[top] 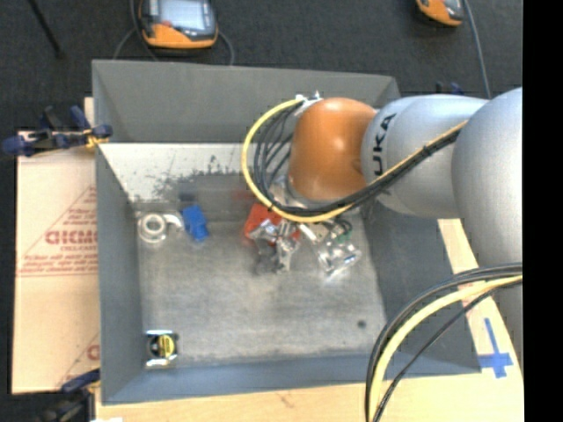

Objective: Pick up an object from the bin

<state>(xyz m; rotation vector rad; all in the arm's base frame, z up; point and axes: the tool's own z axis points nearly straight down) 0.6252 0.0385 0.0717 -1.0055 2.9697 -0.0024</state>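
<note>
Gripper (278, 244): down inside the bin (220, 104), at about the middle of the floor and slightly toward the far wall. It hangs below the orange wrist cover (330, 152), which hides most of it from above. Whether it stands apart or together cannot be told, and nothing can be confirmed as held. The arm (440, 156) enters from the right, with a loop of yellow and black cable (255, 148) around the cover.

Near left corner: a small yellow and black tape measure (161, 345) lies flat against the near wall, well apart from everything else. The floor between it and the gripper is bare grey metal.

Middle of the floor, right of the gripper: a crumpled clear or silvery piece (338, 258) lies just beside it. Contact with the gripper cannot be determined.

At the gripper, on its far left side: a red object (257, 218), partly covered by the wrist. It is the item closest to the gripper, and its shape cannot be made out.

Left of the red object, apart from it: a small blue block-like object (194, 222). Just left of that, a pale ring (154, 229) resembling a roll of tape lies flat.

Far side: the sloping far wall carries dark speckled marks.
</note>
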